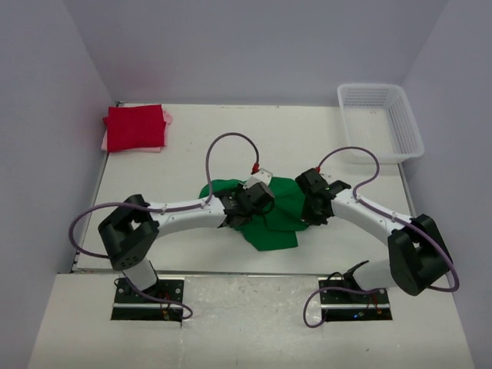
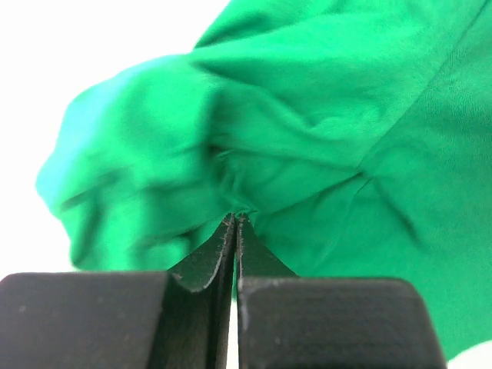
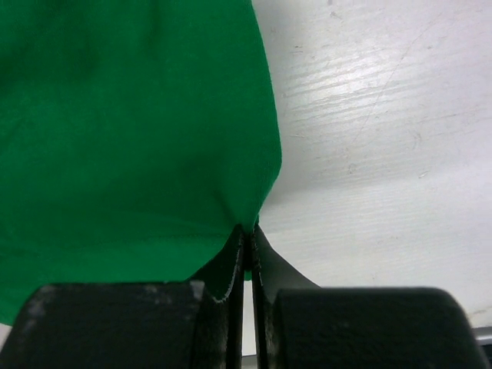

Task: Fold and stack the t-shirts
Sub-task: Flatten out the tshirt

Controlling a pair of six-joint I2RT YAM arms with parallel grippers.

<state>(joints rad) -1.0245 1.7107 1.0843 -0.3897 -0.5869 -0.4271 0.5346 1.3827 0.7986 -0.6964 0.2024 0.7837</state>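
Observation:
A bright green t-shirt (image 1: 270,219) lies crumpled at the table's middle, between both arms. My left gripper (image 1: 247,206) sits over its left part and is shut, pinching a fold of the green cloth (image 2: 292,154) at its fingertips. On the shirt's right side my right gripper (image 1: 311,209) is shut on the edge of the same green t-shirt (image 3: 131,138). A folded red t-shirt (image 1: 135,127) rests on a pale pink one (image 1: 165,117) at the far left corner.
A white mesh basket (image 1: 380,121) stands at the far right of the table (image 1: 207,131). Purple-grey walls close in the left, back and right sides.

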